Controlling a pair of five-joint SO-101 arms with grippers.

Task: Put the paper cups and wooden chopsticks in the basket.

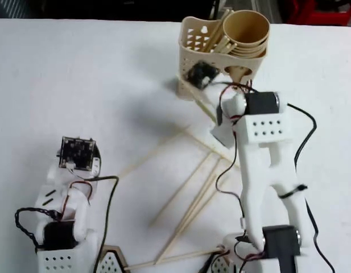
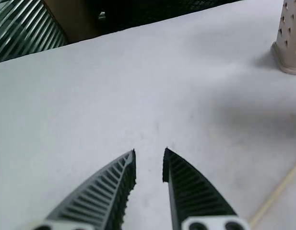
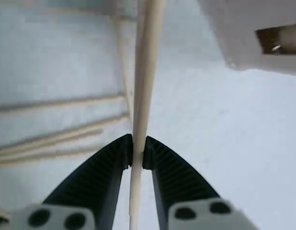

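**High view.** Basket (image 1: 193,40) upright at the far side of the worktop (image 1: 78,74). Inside it: one nested stack of paper cups (image 1: 246,31), at least three rims countable, exact number unclear. Beside the stack, about three leaning chopsticks (image 1: 216,41), tips above the rim. Loose chopsticks (image 1: 181,196) flat on the worktop: seven counted, crossed and fanned between the two arms, well apart from the basket. Right end effector (image 1: 201,74) just in front of the basket, with an eighth, the held chopstick (image 1: 205,107), slanting away from the basket's foot. Left arm at the near left corner.

**Left wrist view.** Left end effector (image 2: 148,155) spread a little, nothing between the fingers, above bare worktop. One corner of the basket (image 2: 289,43) farther off. One loose chopstick at the edge (image 2: 277,191).

**Right wrist view.** Right end effector (image 3: 137,143) pinching the held chopstick (image 3: 148,67): one stick only, running straight out past the fingertips. Beyond it on the worktop, four or five loose chopsticks (image 3: 61,103), roughly parallel.
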